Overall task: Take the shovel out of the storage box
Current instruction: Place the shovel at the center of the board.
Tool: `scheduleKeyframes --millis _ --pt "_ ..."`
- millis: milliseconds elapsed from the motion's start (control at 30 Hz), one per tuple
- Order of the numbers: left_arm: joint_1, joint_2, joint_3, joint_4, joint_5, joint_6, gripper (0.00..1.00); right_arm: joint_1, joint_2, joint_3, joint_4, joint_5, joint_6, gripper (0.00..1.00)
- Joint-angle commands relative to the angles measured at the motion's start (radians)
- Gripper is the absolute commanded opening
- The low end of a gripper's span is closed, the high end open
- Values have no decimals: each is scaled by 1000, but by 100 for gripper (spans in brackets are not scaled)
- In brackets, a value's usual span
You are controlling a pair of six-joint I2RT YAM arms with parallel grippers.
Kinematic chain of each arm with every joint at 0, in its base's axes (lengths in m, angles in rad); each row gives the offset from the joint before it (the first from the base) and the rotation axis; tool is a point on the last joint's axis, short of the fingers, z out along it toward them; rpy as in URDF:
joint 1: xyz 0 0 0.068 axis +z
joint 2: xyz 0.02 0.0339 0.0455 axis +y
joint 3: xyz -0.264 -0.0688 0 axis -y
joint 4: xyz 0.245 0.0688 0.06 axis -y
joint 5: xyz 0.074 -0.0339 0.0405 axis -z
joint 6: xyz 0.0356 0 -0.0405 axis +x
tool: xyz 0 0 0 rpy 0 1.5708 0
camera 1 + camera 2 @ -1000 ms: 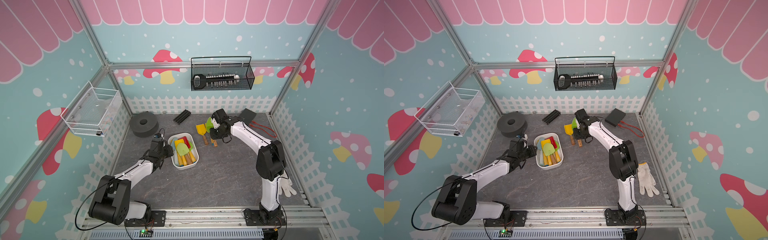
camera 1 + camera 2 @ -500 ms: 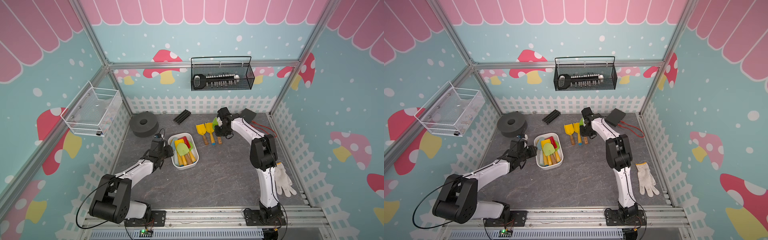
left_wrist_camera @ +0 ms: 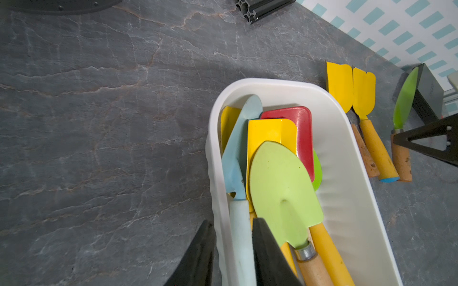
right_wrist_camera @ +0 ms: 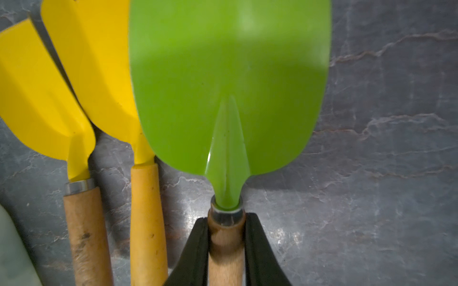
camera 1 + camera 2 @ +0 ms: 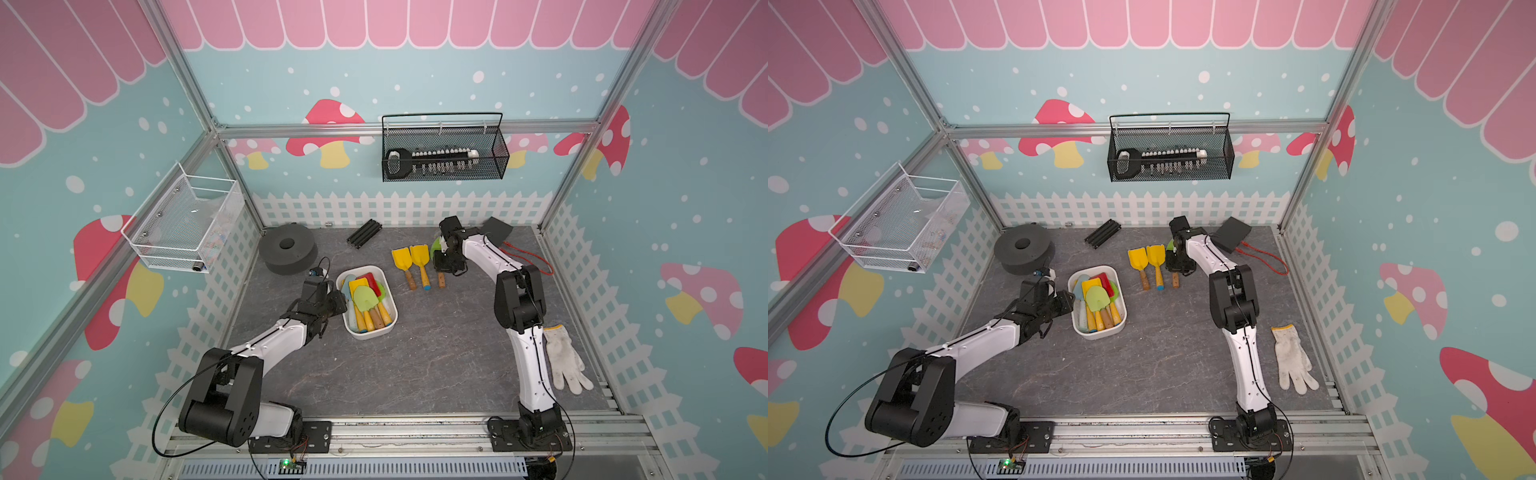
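Note:
The storage box (image 5: pixel 393 308) (image 5: pixel 1122 303), a shallow white tub, sits mid-table and holds several toy shovels: light green (image 3: pixel 282 188), yellow (image 3: pixel 270 131), red (image 3: pixel 302 133) and pale blue (image 3: pixel 238 148). My left gripper (image 3: pixel 233 222) (image 5: pixel 338 301) is part open over the box's near wall and the pale blue shovel's handle, one finger outside and one inside. Behind the box to the right, my right gripper (image 4: pixel 226 218) (image 5: pixel 442 266) is shut on the wooden handle of a green shovel (image 4: pixel 228 86). It holds it low, next to two yellow shovels (image 5: pixel 403 259) (image 5: pixel 419 255) lying on the table.
A black disc (image 5: pixel 286 249) and a black bar (image 5: pixel 365 233) lie at the back. A black box (image 5: pixel 496 228) with a red cable (image 5: pixel 528 257) sits back right, and a white glove (image 5: pixel 565 361) near the right fence. A white wire basket (image 5: pixel 187 224) and a black one (image 5: pixel 444 153) hang on the walls.
My right gripper has carried the green shovel to the right, uncovering the second yellow shovel, and now holds it beside that one. The left arm has not moved.

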Motion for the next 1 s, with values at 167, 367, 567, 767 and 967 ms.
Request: scheduleKeyframes --millis 167,367,567,767,967 --pt "-1 7 26 -17 -15 13 31 -2 68 91 -25 26 24 19" --pt "0 4 24 -21 -19 14 31 -10 101 121 -27 23 36 21" --pt "-1 4 25 -20 -22 16 31 -12 123 137 -30 27 40 27" --pt "-1 1 23 -22 -25 18 31 -13 125 142 -30 29 42 29" --pt "-1 0 23 -22 -24 18 31 -13 110 145 -31 36 39 37"
